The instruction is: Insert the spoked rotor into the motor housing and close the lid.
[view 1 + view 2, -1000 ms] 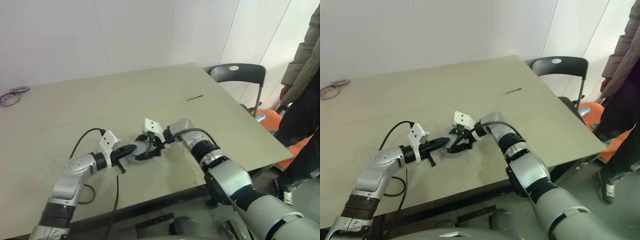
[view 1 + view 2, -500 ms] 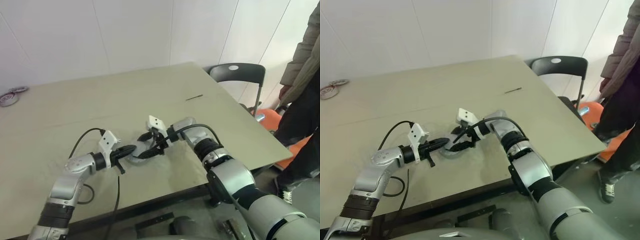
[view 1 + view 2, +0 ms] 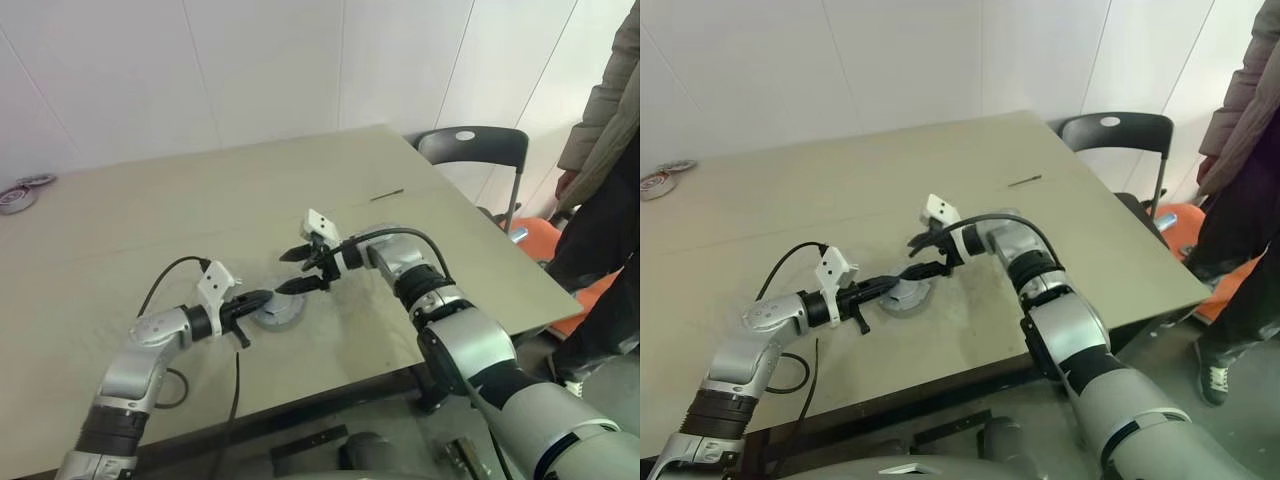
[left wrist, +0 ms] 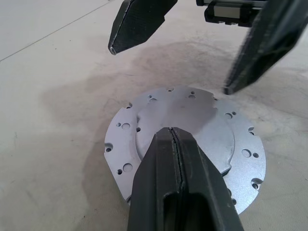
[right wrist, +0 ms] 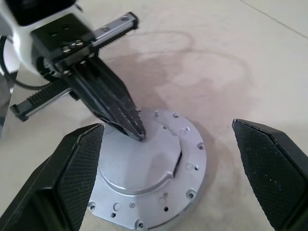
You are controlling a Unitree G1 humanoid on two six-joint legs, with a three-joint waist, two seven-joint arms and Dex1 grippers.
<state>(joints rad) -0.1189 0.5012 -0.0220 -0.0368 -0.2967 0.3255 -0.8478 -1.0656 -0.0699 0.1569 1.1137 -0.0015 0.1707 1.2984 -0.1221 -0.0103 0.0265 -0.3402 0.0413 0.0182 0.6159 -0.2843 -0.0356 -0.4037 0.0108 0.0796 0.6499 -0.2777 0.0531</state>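
Observation:
The lid (image 4: 192,120), a flat round grey metal disc with small holes round its rim, lies on the tan table (image 3: 150,210) near the front middle. My left gripper (image 4: 172,131) is shut, and its tip sits over the lid's near edge. My right gripper (image 3: 292,271) hangs open just above and beyond the lid (image 5: 149,178), with nothing between its fingers (image 5: 82,183). The spoked rotor is out of view. Whether the motor housing sits under the lid I cannot tell.
Two small round parts (image 3: 18,198), one with a reddish ring, lie at the table's far left edge. A thin dark stick (image 3: 388,195) lies further back. A black chair (image 3: 475,148) and a standing person (image 3: 610,190) are off the right edge.
My right gripper has lifted off the lid and drawn up and to the right, still open. The left gripper and the lid have stayed put.

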